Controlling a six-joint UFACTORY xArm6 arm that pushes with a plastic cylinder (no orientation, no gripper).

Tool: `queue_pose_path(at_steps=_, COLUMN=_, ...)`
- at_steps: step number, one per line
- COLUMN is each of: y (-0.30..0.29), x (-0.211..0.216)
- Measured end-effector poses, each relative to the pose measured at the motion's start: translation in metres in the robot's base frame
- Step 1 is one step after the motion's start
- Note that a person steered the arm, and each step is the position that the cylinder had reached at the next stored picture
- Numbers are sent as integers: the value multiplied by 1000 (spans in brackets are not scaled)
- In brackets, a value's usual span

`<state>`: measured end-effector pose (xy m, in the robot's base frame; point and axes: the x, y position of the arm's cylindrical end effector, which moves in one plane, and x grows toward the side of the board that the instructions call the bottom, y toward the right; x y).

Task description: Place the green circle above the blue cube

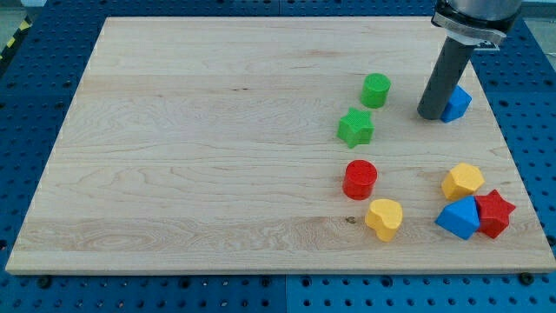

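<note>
The green circle [376,89] is a short green cylinder on the wooden board [191,148], right of centre near the view's top. A blue block [457,103] sits to its right, partly hidden behind my rod. A second blue block [459,217] lies near the view's bottom right. I cannot tell which of the two is the cube. My tip [431,115] rests on the board touching the upper blue block's left side, about a block's width right of the green circle.
A green star [355,128] lies just below the green circle. A red cylinder [360,179] and a yellow heart [384,218] lie lower. A yellow hexagon [462,181] and a red star [494,213] flank the lower blue block near the board's right edge.
</note>
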<state>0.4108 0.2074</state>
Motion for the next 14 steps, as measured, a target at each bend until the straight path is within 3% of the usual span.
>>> queue_pose_path(at_steps=3, y=-108, x=-4)
queue_pose_path(at_steps=9, y=-95, x=-50)
queue_pose_path(at_steps=14, y=-17, x=-50)
